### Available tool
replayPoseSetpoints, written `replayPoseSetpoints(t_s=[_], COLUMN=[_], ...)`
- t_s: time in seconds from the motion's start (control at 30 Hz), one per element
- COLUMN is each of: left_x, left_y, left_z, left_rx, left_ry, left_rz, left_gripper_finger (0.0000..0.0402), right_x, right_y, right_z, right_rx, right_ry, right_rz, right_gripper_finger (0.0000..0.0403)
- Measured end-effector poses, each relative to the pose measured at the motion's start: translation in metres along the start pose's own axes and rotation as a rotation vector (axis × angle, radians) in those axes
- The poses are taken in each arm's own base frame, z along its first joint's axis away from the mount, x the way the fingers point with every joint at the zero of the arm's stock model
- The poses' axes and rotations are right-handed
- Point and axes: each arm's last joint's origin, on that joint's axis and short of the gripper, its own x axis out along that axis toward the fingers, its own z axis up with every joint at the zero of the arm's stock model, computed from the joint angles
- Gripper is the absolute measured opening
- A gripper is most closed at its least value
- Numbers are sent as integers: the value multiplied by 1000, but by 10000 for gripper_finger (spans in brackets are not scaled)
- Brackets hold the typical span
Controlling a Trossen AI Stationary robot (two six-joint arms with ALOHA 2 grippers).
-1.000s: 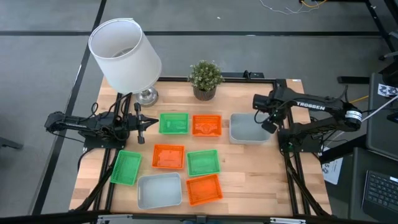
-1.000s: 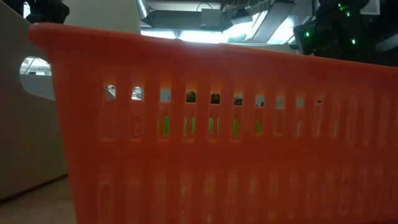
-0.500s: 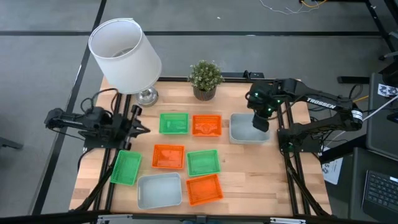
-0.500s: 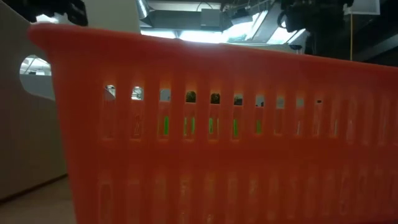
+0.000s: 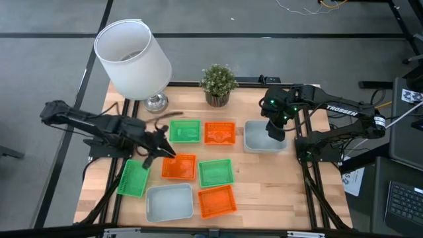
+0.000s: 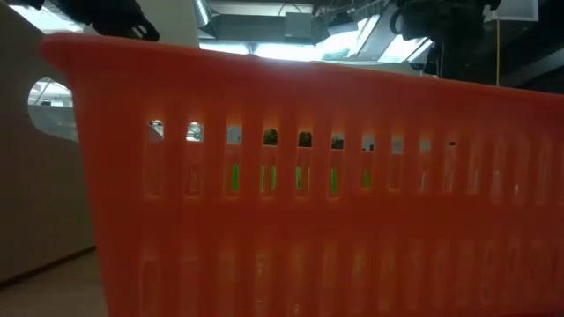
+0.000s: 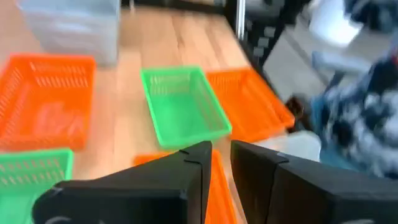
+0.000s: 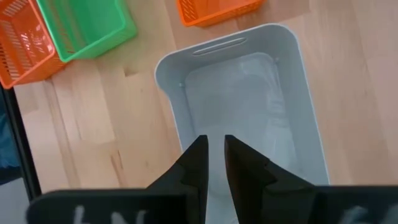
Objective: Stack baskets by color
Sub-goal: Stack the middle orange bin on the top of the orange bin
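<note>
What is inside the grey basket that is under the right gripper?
The right gripper hangs over the grey basket. Its visible floor is bare, with no loose object. The part behind the fingers is hidden.

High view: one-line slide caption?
Left gripper reaches over an orange basket; right gripper hangs above the grey basket.

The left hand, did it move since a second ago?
Yes. The left hand has swung away from the lamp base, toward the front of the table, and now hovers at the edge of the orange basket in the middle row.
</note>
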Motion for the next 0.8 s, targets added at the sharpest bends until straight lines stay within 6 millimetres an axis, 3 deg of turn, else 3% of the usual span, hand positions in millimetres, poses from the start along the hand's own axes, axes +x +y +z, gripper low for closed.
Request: replayPoseSetpoints(t_s=[0.17,0.37,0.8], left_x=[21,47,86], left_y=[4,24,34], left_z=[-2,-18,-39], left_rx=[102,-15,6], left_ry=[106,241,356], left_rz=[120,307,298], left_gripper_finger=[51,51,55], right_x=[0,0,0], right_y=[0,0,0], right_z=[0,0,0], right_rx=[-26,-23,-22], right_ry=[0,0,1], right_rz=[0,1,1], right_gripper_finger=[53,53,53])
